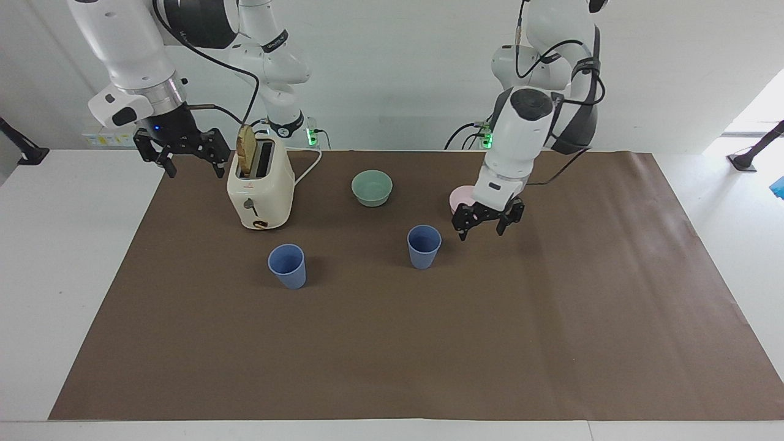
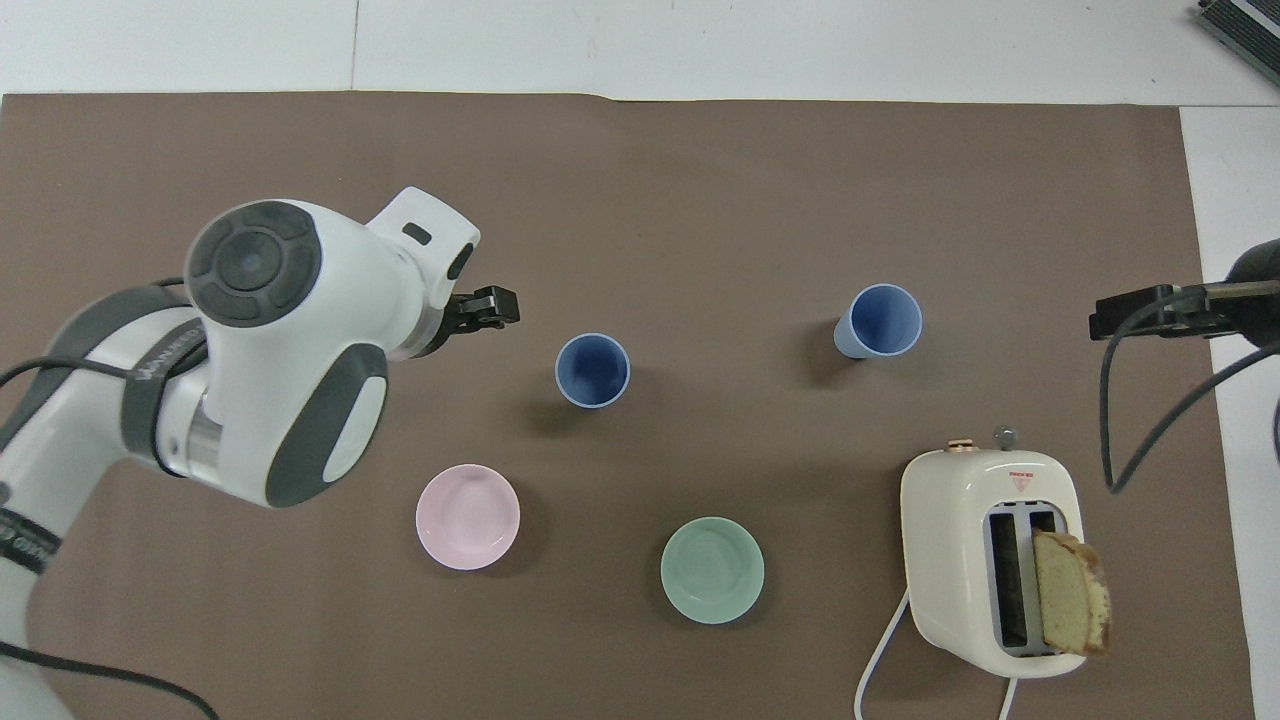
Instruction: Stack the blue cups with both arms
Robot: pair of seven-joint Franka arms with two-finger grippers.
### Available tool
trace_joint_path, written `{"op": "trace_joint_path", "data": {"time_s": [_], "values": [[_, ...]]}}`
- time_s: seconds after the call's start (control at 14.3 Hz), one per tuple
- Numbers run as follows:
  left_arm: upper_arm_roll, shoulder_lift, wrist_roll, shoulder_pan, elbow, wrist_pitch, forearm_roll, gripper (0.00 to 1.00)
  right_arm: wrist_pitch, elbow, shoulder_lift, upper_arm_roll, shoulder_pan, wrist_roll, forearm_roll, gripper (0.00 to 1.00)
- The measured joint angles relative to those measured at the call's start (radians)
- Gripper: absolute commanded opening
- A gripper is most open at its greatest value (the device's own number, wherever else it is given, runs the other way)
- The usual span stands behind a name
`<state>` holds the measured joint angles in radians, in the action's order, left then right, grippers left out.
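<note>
While its black fingers hang spread and empty, the left claw hovers just beside one small periwinkle-blue plastic tumbler, near the shallow pink bowl. That tumbler stands upright around the middle of the brown-covered bench. The second matching blue tumbler stands apart from it toward the right arm's end, just off the cream toaster. Above that end's edge the right claw waits, spread as well. Nothing is stacked yet; both the lifting and the nesting remain.
</note>
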<state>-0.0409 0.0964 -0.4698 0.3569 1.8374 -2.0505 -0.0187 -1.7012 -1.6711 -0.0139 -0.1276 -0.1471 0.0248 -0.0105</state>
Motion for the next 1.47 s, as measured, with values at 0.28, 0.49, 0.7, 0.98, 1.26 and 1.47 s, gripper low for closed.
{"op": "trace_joint_path", "data": {"time_s": [0.28, 0.49, 0.7, 0.98, 1.26, 1.47], "values": [[0.005, -0.093, 0.221, -0.11, 0.001, 0.126, 0.0, 1.0, -0.165, -0.06, 0.079, -0.004, 0.042, -0.003, 0.0, 1.0], [0.006, -0.104, 0.341, -0.179, 0.002, 0.165, 0.0, 1.0, -0.276, -0.089, 0.156, -0.004, 0.062, -0.003, 0.0, 1.0], [0.006, -0.105, 0.451, -0.251, 0.004, 0.182, 0.0, 1.0, -0.35, -0.095, 0.216, -0.004, 0.066, -0.003, 0.0, 1.0], [0.007, -0.118, 0.534, -0.314, -0.005, 0.199, 0.0, 1.0, -0.424, -0.125, 0.256, -0.004, 0.094, -0.005, 0.001, 1.0], [0.0, -0.137, 0.536, -0.315, -0.138, 0.356, 0.0, 1.0, -0.453, -0.166, 0.267, -0.005, 0.123, -0.007, 0.001, 1.0], [0.0, -0.152, 0.536, -0.315, -0.222, 0.46, 0.0, 1.0, -0.477, -0.204, 0.268, -0.005, 0.129, -0.007, 0.001, 1.0]]}}
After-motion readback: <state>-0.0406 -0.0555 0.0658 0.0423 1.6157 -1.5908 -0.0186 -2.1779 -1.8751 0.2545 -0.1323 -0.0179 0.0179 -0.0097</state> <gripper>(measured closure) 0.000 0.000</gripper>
